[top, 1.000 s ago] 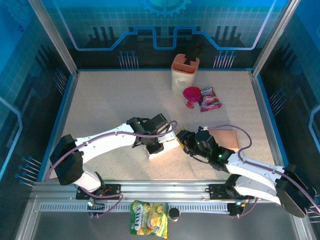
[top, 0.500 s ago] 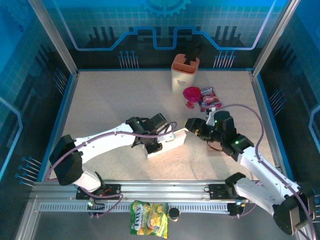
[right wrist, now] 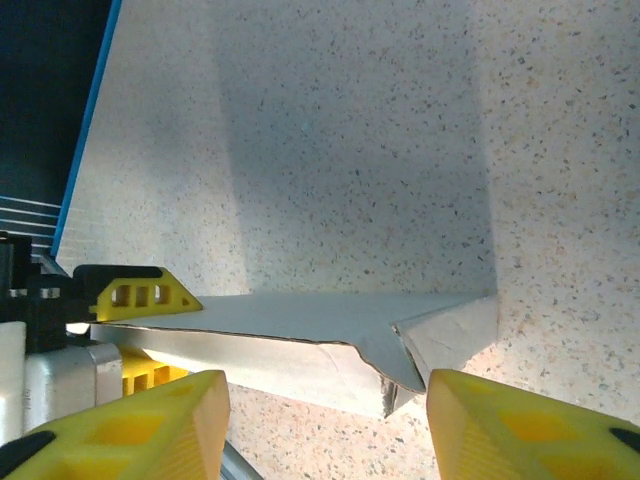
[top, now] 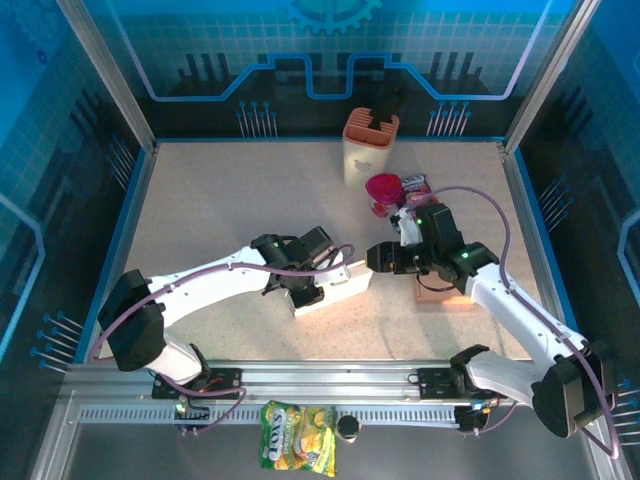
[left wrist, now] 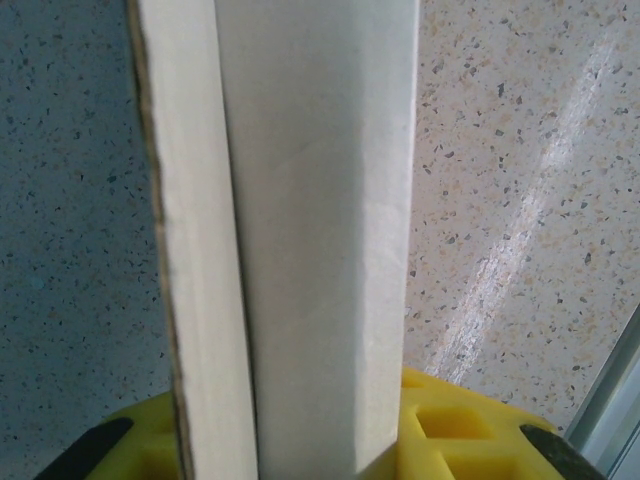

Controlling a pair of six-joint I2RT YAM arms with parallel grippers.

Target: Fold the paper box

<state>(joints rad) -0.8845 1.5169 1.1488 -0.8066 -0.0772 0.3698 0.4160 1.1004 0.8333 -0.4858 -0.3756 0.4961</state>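
While the paper box (top: 333, 288) lies mid-table as a long white half-folded strip, its wall stands upright in the left wrist view, with a raw cardboard edge down one side. My left gripper (top: 308, 292) reaches in low from the left and pinches that wall between its yellow fingers (left wrist: 455, 425). My right gripper (top: 373, 258) points slantwise down at the box's right end, fingers (right wrist: 140, 425) spread, a crumpled end flap just ahead. I can't tell whether they touch it. My right forearm covers part of a brown card (top: 447, 297).
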